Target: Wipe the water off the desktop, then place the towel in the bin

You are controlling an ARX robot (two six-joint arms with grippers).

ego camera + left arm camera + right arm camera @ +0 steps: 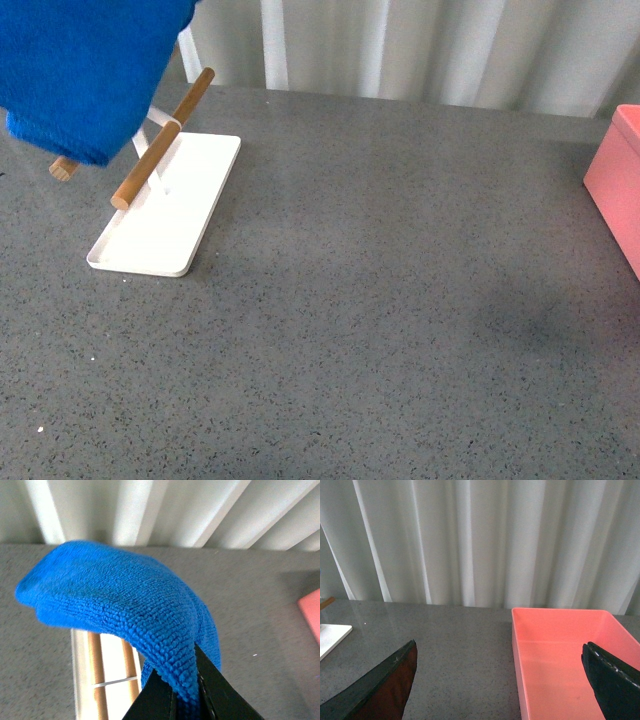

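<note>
Our left tool [182, 680] holds the blue towel [115, 600] up; our right tool [497, 682] is wide. Wiping and the pink bin [560, 625] seem not done.

I can read no text, labels, brands, numbers or signs on anything in my front or wrist views.

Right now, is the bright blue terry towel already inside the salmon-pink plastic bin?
No: the bin shows nothing inside, and the towel hangs clamped in the left gripper.
</note>
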